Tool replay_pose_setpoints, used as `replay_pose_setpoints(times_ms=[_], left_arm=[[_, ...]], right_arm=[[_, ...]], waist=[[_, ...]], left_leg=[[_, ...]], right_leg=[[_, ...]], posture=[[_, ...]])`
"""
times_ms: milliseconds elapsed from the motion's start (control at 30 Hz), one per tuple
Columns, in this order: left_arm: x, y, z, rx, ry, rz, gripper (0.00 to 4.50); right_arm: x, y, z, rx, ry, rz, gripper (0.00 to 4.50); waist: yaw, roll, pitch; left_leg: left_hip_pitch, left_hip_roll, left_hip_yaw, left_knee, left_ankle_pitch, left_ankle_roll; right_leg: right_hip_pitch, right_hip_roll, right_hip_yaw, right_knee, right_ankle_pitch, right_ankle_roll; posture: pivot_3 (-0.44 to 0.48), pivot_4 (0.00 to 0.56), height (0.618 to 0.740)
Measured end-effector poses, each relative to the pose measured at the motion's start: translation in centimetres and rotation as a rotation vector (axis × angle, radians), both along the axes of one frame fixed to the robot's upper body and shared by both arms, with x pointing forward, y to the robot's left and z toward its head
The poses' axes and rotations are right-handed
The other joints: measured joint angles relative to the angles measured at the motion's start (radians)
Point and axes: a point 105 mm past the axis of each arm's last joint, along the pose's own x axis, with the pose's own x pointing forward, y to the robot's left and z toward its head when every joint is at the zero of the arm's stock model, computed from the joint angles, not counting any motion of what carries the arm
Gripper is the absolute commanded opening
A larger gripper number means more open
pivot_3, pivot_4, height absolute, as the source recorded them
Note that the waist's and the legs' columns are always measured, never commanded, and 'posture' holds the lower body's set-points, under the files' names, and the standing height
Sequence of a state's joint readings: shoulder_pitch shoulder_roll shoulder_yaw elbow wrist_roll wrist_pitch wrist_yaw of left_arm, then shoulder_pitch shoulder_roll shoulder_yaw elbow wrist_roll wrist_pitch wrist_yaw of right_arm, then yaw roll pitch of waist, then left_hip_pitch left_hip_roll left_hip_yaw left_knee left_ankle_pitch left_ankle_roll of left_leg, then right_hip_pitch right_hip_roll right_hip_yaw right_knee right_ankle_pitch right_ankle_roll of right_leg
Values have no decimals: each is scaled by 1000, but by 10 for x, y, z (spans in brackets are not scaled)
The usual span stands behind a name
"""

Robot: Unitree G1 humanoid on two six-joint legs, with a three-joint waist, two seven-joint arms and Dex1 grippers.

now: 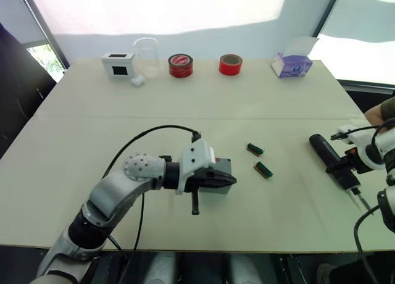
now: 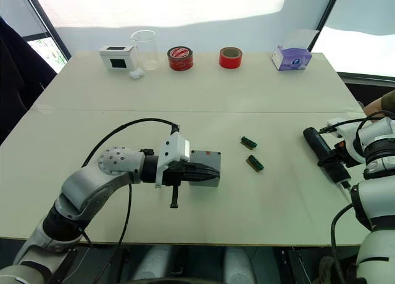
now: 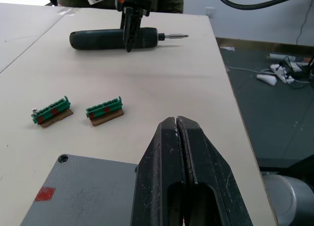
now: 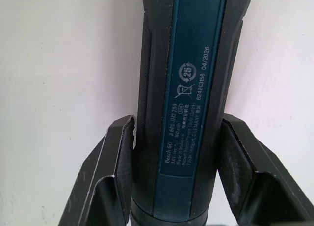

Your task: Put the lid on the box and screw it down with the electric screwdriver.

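Note:
A grey square box sits mid-table; its flat top shows a corner screw hole and a red mark, so the lid seems to lie on it, though I cannot make out the seam. My left gripper is shut, empty, fingers pressed together over the box's right edge. At the table's right lies the electric screwdriver, dark, its bit toward the near edge. My right gripper straddles its body, and both pads touch its sides.
Two green terminal strips lie between the box and the screwdriver. Along the far edge stand a white box with a black window, a clear beaker, two red tape rolls and a tissue box. A person's arm shows at right.

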State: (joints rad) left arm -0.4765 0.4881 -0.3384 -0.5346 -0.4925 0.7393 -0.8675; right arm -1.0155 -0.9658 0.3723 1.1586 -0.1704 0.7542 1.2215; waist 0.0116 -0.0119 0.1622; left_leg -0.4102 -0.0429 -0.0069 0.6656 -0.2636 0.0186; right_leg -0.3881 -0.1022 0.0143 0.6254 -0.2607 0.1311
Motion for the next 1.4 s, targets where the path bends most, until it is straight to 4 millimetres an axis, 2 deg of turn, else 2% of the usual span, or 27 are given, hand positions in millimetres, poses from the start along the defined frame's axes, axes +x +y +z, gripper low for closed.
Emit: replay_pose_setpoints(times_ms=[333,500,600,733,833,933,1000,1067,1100,1133,1167,1233,1333,1400], left_arm=[[1,0,-1,-1,13,11,0],[4,1,-2,-6,18,9,0],[7,2,-4,-7,26,14,0],[9,3,-4,-8,24,14,0],[10,4,-4,-10,23,12,0],[13,6,-4,-15,25,26,0],[23,13,-1,-26,28,70,0],[39,31,4,-32,24,150,0],[42,34,6,-34,21,162,0],[47,42,9,-29,14,189,0],[52,49,12,-26,11,214,0],[55,55,11,-10,25,222,0],[60,57,7,6,61,221,0],[62,58,5,18,67,224,0]], right_arm=[[4,2,5,40,-37,-44,1796],[22,25,32,196,-135,-82,1796],[27,37,46,283,-161,-101,1796],[27,51,51,369,-155,-126,1796],[28,61,55,462,-185,-149,1796],[38,71,74,541,-296,-135,1796],[53,88,103,638,-479,-63,1796],[62,124,156,780,-771,83,1796],[60,130,167,795,-834,114,1796],[50,150,186,846,-958,191,1796],[37,171,197,903,-1035,277,1796],[19,200,192,959,-1089,349,1796],[-2,238,168,1034,-1088,386,1796],[-9,247,161,1006,-1103,399,1796]], waist=[[-3,1,0],[-20,15,6],[-23,16,6],[-21,17,6],[-20,17,6],[-22,17,7],[-28,18,8],[-31,20,9],[-29,20,9],[-25,19,9],[-20,19,9],[-15,19,8],[-3,19,9],[2,19,9]], left_leg=[[0,0,1,-1,0,0],[-2,-1,4,-4,3,-5],[-5,0,3,-5,3,-5],[-15,0,3,-2,4,-5],[-16,-1,3,-2,4,-5],[-16,-1,3,-2,4,-5],[-16,0,4,-2,4,-5],[-17,2,4,-4,4,-6],[-17,2,2,-5,4,-6],[-18,4,1,-6,5,-8],[-18,5,-1,-6,6,-9],[-18,4,-2,-5,6,-9],[-18,-1,-1,-2,4,-6],[-18,-3,-1,-1,3,-4]], right_leg=[[-1,-1,1,-1,-1,-2],[-7,-1,3,0,0,0],[-10,0,2,1,-1,-1],[-19,-1,2,5,0,-1],[-20,-1,3,5,0,-1],[-21,-1,3,5,0,-1],[-23,0,4,6,0,0],[-25,3,4,7,0,0],[-25,3,4,7,0,-1],[-26,5,3,7,-1,-1],[-25,6,2,9,-1,-2],[-23,5,0,9,-1,-2],[-23,1,2,9,0,-1],[-22,-1,2,9,0,0]], posture=[[0,150,740],[0,150,740],[0,150,740],[0,150,740],[0,150,740],[0,150,740],[0,150,740],[0,150,740],[0,150,740],[0,150,740],[0,150,740],[0,150,740],[0,150,740],[0,150,740]])
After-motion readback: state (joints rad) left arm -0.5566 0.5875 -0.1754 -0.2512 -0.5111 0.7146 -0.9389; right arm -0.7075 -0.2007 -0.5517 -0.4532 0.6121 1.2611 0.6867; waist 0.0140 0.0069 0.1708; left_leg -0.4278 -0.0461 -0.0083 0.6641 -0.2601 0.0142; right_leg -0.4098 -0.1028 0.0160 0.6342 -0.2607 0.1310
